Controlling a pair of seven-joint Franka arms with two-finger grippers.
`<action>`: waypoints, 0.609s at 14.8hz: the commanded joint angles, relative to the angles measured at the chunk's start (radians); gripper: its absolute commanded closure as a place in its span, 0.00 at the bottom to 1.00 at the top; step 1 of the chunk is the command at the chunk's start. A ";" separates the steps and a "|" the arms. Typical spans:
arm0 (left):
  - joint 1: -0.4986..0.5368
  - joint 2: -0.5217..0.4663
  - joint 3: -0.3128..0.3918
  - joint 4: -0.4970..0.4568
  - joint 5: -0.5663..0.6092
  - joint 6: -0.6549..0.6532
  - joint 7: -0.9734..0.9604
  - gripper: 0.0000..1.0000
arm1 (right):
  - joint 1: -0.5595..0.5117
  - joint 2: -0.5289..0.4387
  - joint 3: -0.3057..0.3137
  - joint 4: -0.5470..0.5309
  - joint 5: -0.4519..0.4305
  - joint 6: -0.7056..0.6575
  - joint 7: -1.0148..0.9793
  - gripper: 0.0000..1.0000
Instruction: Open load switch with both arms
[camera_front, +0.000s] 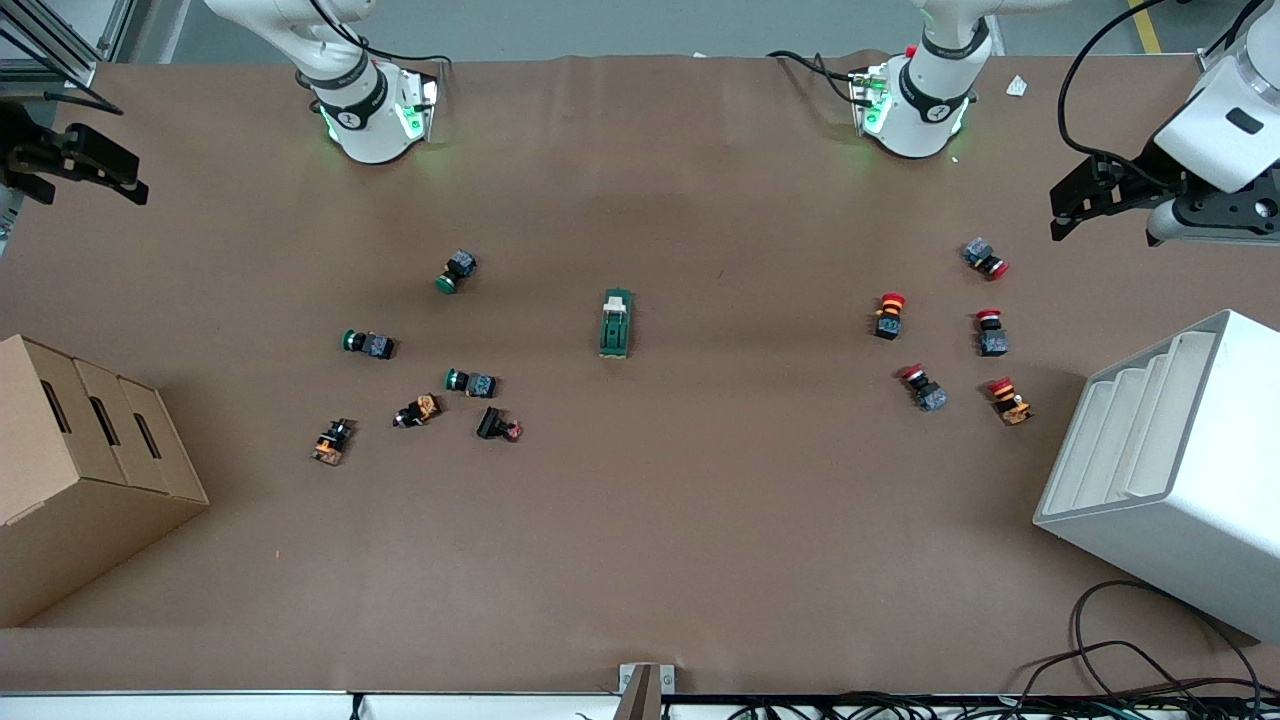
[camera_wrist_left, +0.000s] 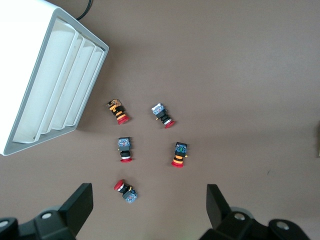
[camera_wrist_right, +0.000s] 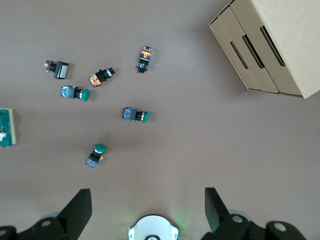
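The load switch (camera_front: 616, 323), a dark green oblong block, lies at the middle of the table, with its cream lever on the end toward the arms' bases. One end of the load switch (camera_wrist_right: 6, 128) shows at the edge of the right wrist view. My left gripper (camera_front: 1062, 210) hangs open and high over the left arm's end of the table, holding nothing. In its wrist view the left gripper (camera_wrist_left: 149, 202) is over the red push buttons. My right gripper (camera_front: 90, 185) hangs open and empty over the right arm's end. In its wrist view the right gripper (camera_wrist_right: 146, 205) is above its own base.
Several green and orange push buttons (camera_front: 470, 382) lie toward the right arm's end. Several red push buttons (camera_front: 889, 314) lie toward the left arm's end. A cardboard box (camera_front: 80, 470) stands at the right arm's end, and a white slotted bin (camera_front: 1170, 470) at the left arm's end.
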 joint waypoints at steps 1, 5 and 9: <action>0.005 0.000 0.000 0.016 -0.019 -0.004 0.022 0.00 | -0.003 -0.023 -0.032 -0.029 0.054 0.025 -0.008 0.00; 0.005 0.011 0.000 0.040 -0.026 -0.038 0.017 0.00 | -0.002 -0.018 -0.033 -0.016 0.045 0.026 -0.013 0.00; 0.005 0.012 0.002 0.040 -0.028 -0.041 0.009 0.00 | 0.001 -0.018 -0.030 -0.007 0.039 0.025 -0.019 0.00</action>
